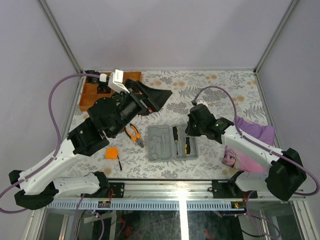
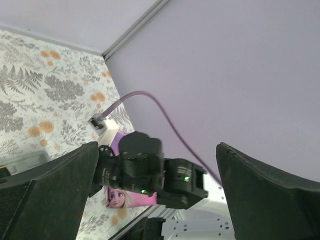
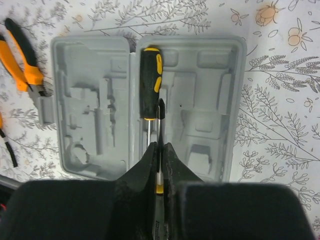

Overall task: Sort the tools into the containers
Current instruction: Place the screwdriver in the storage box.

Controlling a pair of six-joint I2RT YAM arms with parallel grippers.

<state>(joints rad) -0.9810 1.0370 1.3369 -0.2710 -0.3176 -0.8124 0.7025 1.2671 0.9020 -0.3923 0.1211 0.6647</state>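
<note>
**A:** Could anyone make out what the right gripper (image 3: 159, 148) had pinched?

**B:** Nope. Some thin black tool (image 3: 161, 112), lower end buried between the fingers (image 3: 142, 170). The pliers (image 3: 20, 55) got cropped at the left edge too, and the tool (image 1: 119, 163) was too tiny from above.

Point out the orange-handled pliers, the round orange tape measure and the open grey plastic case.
Orange-handled pliers (image 1: 133, 132): top view, on its handles.
Round orange tape measure (image 1: 111, 153): top view, centre of its body.
Open grey plastic case (image 3: 90, 107): right wrist view, left half's moulded recesses.
</note>
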